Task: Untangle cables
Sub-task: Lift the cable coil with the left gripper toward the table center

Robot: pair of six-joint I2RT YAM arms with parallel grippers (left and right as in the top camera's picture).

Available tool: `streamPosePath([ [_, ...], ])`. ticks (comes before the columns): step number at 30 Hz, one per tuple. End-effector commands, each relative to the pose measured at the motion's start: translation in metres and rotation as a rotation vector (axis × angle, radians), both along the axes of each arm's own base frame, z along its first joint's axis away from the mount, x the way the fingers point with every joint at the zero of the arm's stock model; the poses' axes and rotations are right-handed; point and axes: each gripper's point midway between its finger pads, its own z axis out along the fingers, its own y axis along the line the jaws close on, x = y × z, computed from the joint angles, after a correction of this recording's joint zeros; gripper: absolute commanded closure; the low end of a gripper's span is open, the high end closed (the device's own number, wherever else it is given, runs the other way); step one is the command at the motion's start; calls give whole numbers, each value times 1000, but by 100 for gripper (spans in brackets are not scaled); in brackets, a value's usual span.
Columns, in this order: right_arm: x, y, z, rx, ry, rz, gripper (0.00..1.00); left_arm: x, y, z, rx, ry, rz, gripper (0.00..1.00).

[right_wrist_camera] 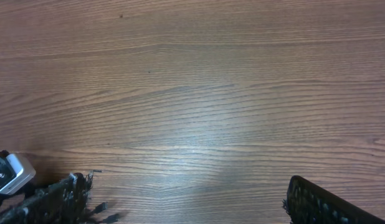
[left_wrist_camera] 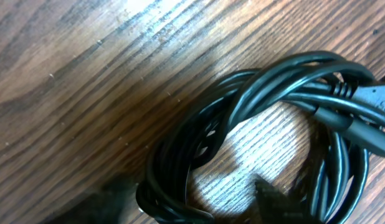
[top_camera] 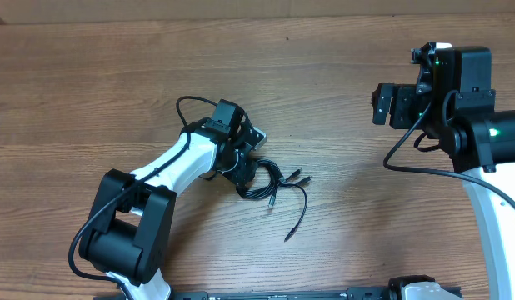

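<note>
Zero of the cables pulled free. Logged as one knotted coil at mid worktop, right at the tip of the left arm. Noted a few plug ends fanned out on the side away from the arm, plus one loose tail trailing toward the arms' side, joined to the bundle at its other end. From the left wrist: loops wound over each other, strands crossing at the top, a grey plug tucked into the bundle. Judged as barely begun; left to do: work each cord out of the coil and lay all apart.

Left jaws: partway apart, down at the coil, blurred dark fingertips either side of its near loops, bare wood visible between strands and the far tip. Not clamped, as far as visible; cannot tell if touching a strand.

Right jaws: spread wide, gripping nothing, over bare wood well apart from the coil, fingertips at the bottom corners with nothing between.
</note>
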Motion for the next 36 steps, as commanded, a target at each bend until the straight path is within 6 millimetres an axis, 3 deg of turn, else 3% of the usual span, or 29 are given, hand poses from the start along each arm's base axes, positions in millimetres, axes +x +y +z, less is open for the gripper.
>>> streamPosePath([
  [1, 3, 3, 10, 4, -27, 12, 0, -6, -3, -7, -6, 32, 6, 73],
  [3, 3, 3, 10, 4, -28, 12, 0, -6, -3, -7, -6, 33, 9, 86],
  [7, 3, 3, 11, 4, -29, 12, 0, -6, -3, -7, -6, 33, 9, 96],
  [21, 6, 3, 13, 6, -47, 12, 0, 3, -8, -1, -28, 16, 47, 96],
  [36, 6, 3, 13, 6, -45, 12, 0, 59, -32, 60, -104, -132, 58, 96],
])
